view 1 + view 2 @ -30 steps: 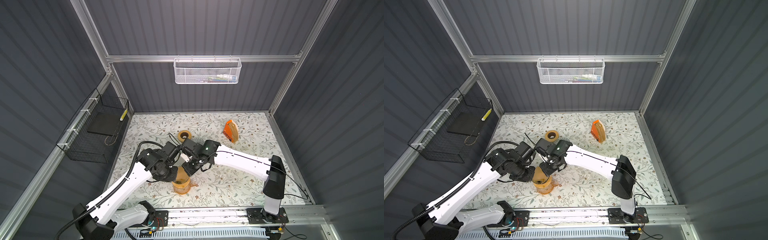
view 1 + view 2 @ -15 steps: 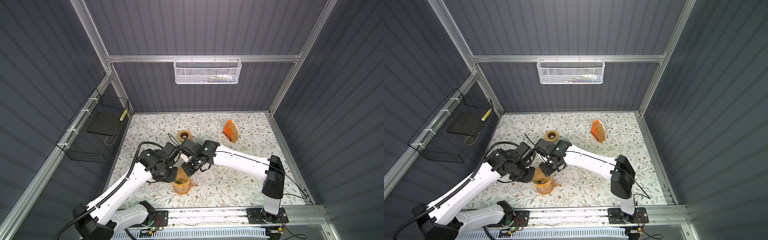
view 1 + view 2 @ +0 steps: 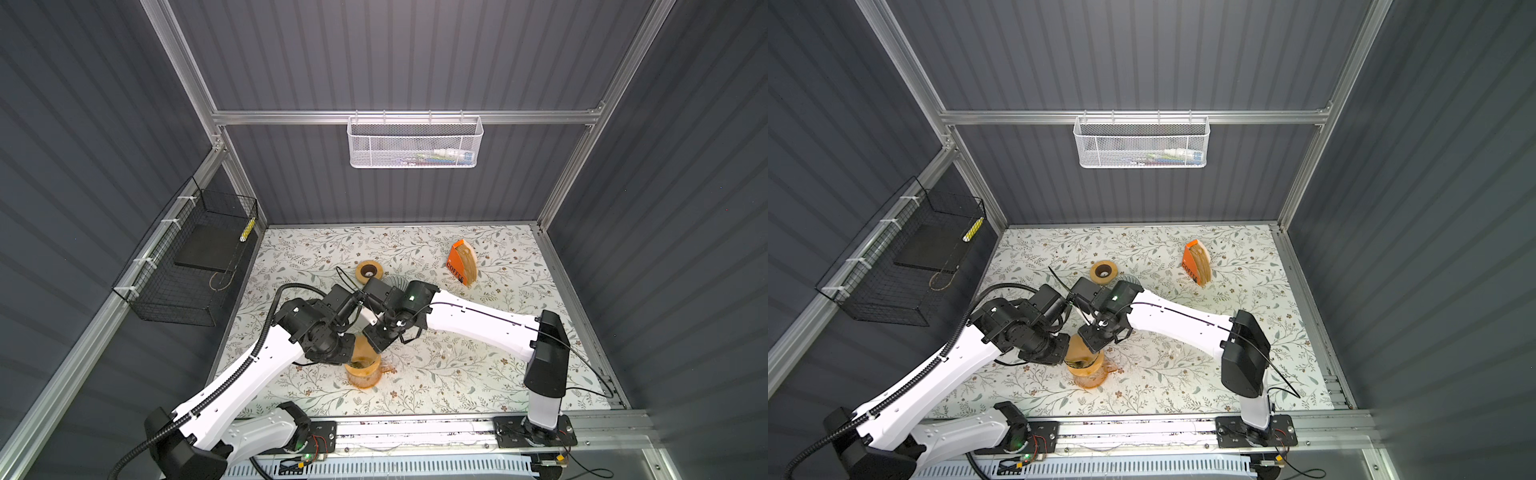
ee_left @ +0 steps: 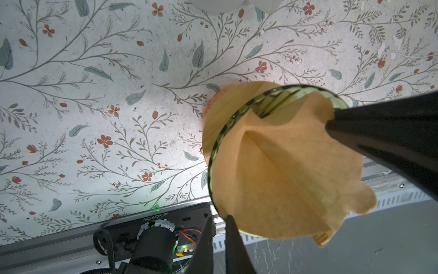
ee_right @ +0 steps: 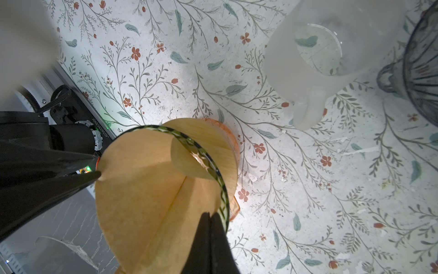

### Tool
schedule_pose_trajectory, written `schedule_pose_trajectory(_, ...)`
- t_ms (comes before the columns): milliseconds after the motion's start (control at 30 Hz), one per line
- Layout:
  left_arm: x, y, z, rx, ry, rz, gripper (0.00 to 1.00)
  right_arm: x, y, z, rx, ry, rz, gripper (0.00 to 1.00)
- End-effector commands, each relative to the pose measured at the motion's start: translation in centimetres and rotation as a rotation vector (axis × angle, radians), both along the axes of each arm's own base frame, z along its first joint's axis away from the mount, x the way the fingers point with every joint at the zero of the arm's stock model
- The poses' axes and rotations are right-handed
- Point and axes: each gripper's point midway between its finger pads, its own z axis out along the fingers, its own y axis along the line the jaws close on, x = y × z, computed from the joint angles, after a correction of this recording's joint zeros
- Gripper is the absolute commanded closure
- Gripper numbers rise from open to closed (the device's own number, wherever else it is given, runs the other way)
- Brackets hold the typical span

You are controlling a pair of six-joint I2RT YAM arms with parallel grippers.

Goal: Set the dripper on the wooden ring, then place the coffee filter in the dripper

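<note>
Nothing much has moved in the last second; both arms hang low over the front of the counter. Nearly closed, the left fingers pinch one edge of the coffee filter, while the right fingers clamp tight on the opposite edge. Its cone sits partly down inside the amber dripper. I'd keep the mouth spread, centre the tip, release together. Farther back stands the orange filter box.

Top views look steeply down from high; wrist views closely share the coffee filter.
</note>
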Motion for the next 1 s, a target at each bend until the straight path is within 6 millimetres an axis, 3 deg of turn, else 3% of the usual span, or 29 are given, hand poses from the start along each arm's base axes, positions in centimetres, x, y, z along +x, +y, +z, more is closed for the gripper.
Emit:
schedule_pose_trajectory(0, 0.2, 0.0, 0.2, -0.001, -0.025, -0.001, 0.87, -0.4, -0.3, -1.7, -0.054, -0.001, 0.013, 0.96)
schedule_pose_trajectory(467, 1.0, -0.4, 3.1, -0.044, -0.096, 0.004, 0.87, 0.0, -0.2, -0.2, -0.027, -0.035, 0.004, 0.96)
schedule_pose_trajectory(600, 0.8, -1.2, 2.5, -0.078, -0.076, -0.033, 0.87, 0.0, -0.1, -0.3, -0.026, -0.035, 0.002, 0.96)
schedule_pose_trajectory(967, 0.5, -1.0, -0.2, -0.030, -0.021, -0.042, 0.87, 0.1, 0.0, -0.4, -0.027, -0.033, -0.001, 0.96)
